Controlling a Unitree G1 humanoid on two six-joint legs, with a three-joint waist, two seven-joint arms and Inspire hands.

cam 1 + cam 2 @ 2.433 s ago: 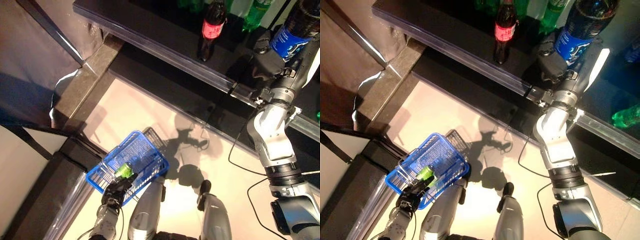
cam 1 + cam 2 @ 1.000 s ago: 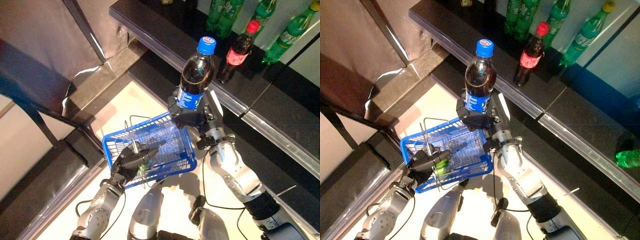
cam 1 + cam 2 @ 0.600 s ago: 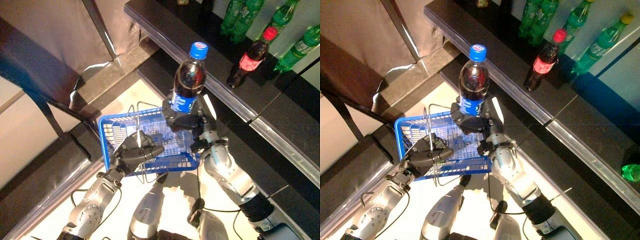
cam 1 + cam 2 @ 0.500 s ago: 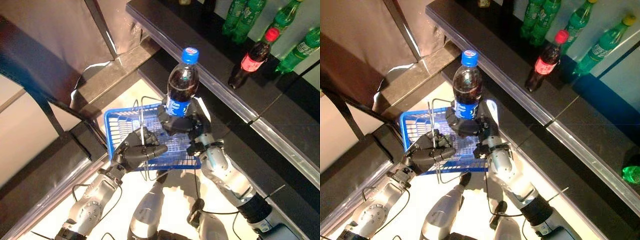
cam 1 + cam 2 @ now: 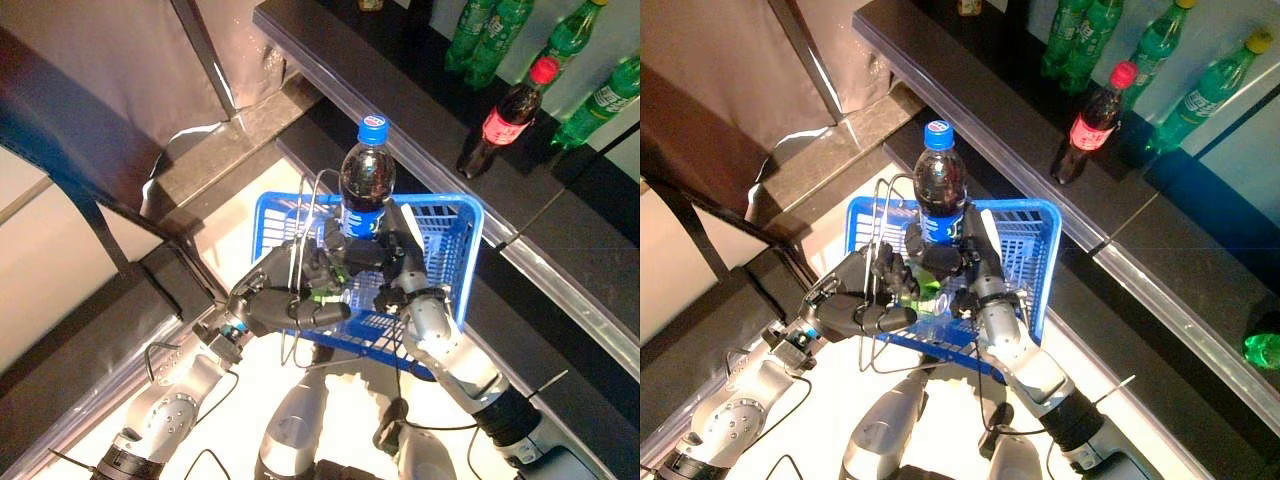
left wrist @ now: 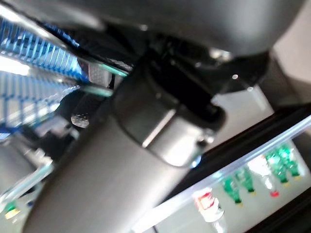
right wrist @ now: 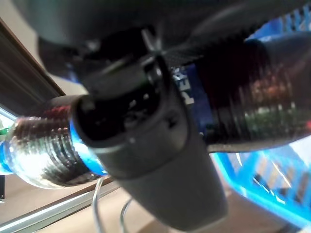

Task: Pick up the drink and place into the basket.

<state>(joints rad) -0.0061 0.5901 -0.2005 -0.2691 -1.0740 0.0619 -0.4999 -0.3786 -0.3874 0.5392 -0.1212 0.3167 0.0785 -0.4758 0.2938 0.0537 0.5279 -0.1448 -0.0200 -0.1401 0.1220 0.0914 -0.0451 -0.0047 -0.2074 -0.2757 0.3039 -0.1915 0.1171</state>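
Note:
A cola bottle [image 5: 366,180] with a blue cap and blue label stands upright in my right hand [image 5: 378,256], whose fingers curl round its lower half. The right wrist view shows the same bottle [image 7: 243,97] inside that grip. The blue wire basket [image 5: 465,250] hangs tilted around and behind the bottle's lower part. My left hand [image 5: 283,302] is shut on the basket's metal wire handle [image 5: 300,215], just left of the bottle. A small green bottle [image 5: 925,290] lies in the basket between the two hands. The cola bottle's base is hidden by my right hand.
A dark shelf ledge [image 5: 560,290] runs across the right. On it stand a red-capped cola bottle [image 5: 505,112] and several green bottles [image 5: 480,35]. Another green bottle [image 5: 1262,350] lies at the far right. A dark step [image 5: 60,360] lies at the left.
The left hand has swung the basket right and up, so it now surrounds the bottle's lower part. The right hand has lowered the bottle slightly.

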